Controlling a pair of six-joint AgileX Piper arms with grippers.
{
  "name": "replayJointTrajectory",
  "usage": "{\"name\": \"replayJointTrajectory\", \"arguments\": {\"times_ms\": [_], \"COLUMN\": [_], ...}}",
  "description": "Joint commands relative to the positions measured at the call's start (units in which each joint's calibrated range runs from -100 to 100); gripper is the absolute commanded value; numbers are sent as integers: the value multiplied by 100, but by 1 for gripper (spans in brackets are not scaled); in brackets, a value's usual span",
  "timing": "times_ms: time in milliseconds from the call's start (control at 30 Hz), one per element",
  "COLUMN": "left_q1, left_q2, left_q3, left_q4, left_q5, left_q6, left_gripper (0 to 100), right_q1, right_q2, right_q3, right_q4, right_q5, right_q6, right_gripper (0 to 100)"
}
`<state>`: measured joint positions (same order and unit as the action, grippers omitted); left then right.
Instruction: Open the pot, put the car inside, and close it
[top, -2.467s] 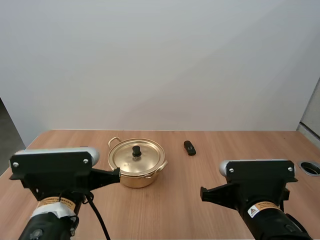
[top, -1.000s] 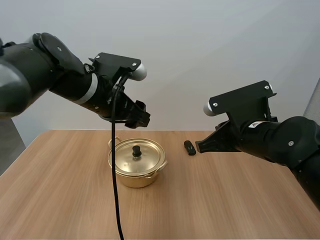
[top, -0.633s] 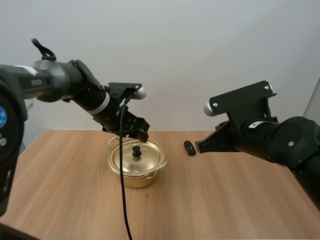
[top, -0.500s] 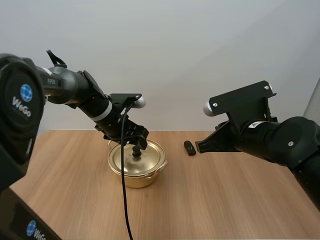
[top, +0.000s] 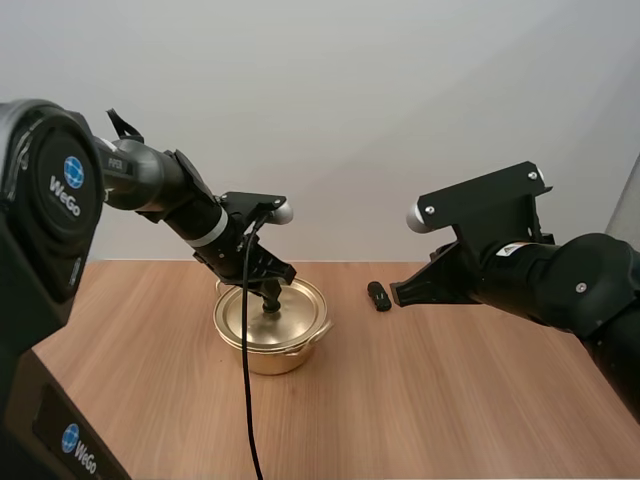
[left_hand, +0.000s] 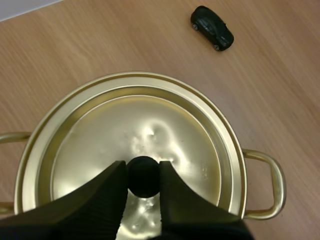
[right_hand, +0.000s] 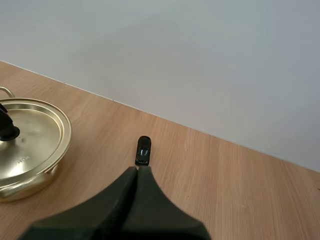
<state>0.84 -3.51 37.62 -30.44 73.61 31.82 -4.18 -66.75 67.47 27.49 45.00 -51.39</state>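
A brass pot stands on the wooden table with its lid seated on it. My left gripper reaches down onto the lid, and its fingertips pinch the black knob from both sides. A small black toy car lies on the table to the right of the pot, also seen beyond the pot's rim. My right gripper hangs above the table next to the car, fingers together as one wedge pointing at the car. The pot sits to that gripper's left.
The wooden table has open room in front of the pot and the car. A pale wall stands close behind the table's far edge. The pot's two loop handles stick out sideways.
My left gripper has come down from above the pot onto the lid and closed on the knob. The right arm has risen and moved a little across.
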Motion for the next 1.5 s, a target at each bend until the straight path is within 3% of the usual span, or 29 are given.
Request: {"name": "replayJointTrajectory", "arguments": {"times_ms": [0,100,133,167,233,300,467,567,700,833,900,967,1033,1200,1467], "left_q1": [0,0,0,0,0,0,0,8,69,267,400,550,681,899,1003], "left_q2": [152,296,333,349,359,347,61,-473,-1660,-2821,-3316,-3764,-4065,-4266,-4266], "left_q3": [7,7,7,7,7,7,-100,-362,-869,-1335,-1525,-1667,-1786,-2034,-2051], "left_q4": [-1,-59,-59,-59,-47,-81,-563,-1095,-1792,-2434,-2613,-2697,-2713,-2722,-2700], "left_q5": [38,134,132,132,132,203,568,911,959,859,576,122,-242,-52,64], "left_q6": [0,32,32,32,32,116,417,622,652,585,559,548,520,422,406], "left_gripper": [40,65,69,67,46,0,0,0,0,0,0,0,0,0,0], "right_q1": [-1,-1,-1,-1,-1,-1,-1,-1,-1,-1,-1,-1,-1,-1,-1], "right_q2": [-2,-2,-2,-2,-2,-2,12,312,1303,2899,3754,4518,5126,6324,6993], "right_q3": [3,3,3,3,3,3,3,59,44,-444,-850,-1317,-1747,-2430,-2982], "right_q4": [7,7,7,7,7,7,186,625,1492,2178,2299,2365,2367,2308,2290], "right_q5": [-4,-4,-4,-16,-25,-70,-108,-150,-17,61,132,200,267,267,162], "right_q6": [-2,-2,-2,-2,-2,-2,-3,-144,-921,-1634,-1634,-1567,-1511,-1458,-1590], "right_gripper": [0,0,0,0,0,0,0,0,0,1,32,69,90,77,81]}}
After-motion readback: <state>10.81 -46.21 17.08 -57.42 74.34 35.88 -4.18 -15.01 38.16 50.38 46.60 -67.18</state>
